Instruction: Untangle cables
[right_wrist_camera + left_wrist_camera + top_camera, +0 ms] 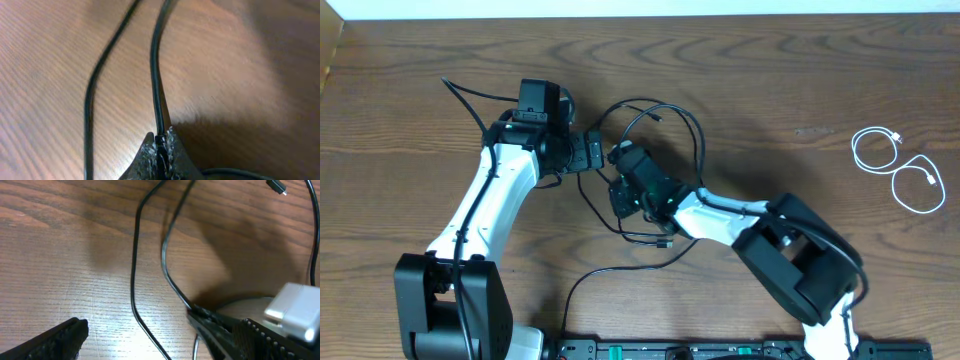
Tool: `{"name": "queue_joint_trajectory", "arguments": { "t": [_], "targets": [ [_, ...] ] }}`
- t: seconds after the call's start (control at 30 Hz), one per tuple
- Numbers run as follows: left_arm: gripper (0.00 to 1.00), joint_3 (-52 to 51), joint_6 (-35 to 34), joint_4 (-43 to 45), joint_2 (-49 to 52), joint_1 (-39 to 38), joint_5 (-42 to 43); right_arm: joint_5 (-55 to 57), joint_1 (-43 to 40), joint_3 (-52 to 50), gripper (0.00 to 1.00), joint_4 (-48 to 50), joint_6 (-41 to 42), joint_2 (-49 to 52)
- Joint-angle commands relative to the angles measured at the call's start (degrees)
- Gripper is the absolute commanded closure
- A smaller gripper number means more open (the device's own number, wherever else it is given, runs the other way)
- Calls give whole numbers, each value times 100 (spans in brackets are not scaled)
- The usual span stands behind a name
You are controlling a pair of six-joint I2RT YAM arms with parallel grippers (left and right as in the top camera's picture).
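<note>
Several thin black cables (pixel 698 140) loop loosely at the middle of the table, with a small plug (pixel 658 116) at one end. My right gripper (pixel 618 156) is shut on one black cable (pixel 156 75), pinched between its fingertips (pixel 160 147). My left gripper (pixel 594 152) is open right beside it. In the left wrist view its fingers (pixel 165 332) straddle a black cable (pixel 134 270) lying on the wood without touching it. The white cable (pixel 900 170) lies coiled apart at the far right.
Thicker black wires (pixel 470 95) run from the arm bases, one past the left arm and one along the front edge (pixel 590 275). The wooden table (pixel 800 70) reaches the back edge at the top.
</note>
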Motion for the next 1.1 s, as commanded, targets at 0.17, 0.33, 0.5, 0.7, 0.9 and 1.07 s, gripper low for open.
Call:
{"name": "queue_joint_trajectory", "arguments": {
  "t": [0.17, 0.33, 0.5, 0.7, 0.9, 1.07],
  "targets": [
    [2, 39, -2, 7, 22, 9, 66, -22, -363, -223, 99, -748, -155, -1163],
    [2, 39, -2, 7, 22, 9, 66, 721, -382, -223, 99, -1174, -385, -1705],
    [2, 39, -2, 7, 22, 9, 66, 1440, -382, -225, 99, -1558, -382, -1840],
    [2, 39, -2, 7, 22, 9, 66, 1416, -348, -225, 99, -1556, -310, -1672],
    [2, 39, -2, 7, 22, 9, 66, 1438, -328, -225, 85, -1475, -313, -1510],
    [2, 39, -2, 7, 22, 9, 66, 1412, -306, -225, 37, -1412, -310, -1440]
  ]
}}
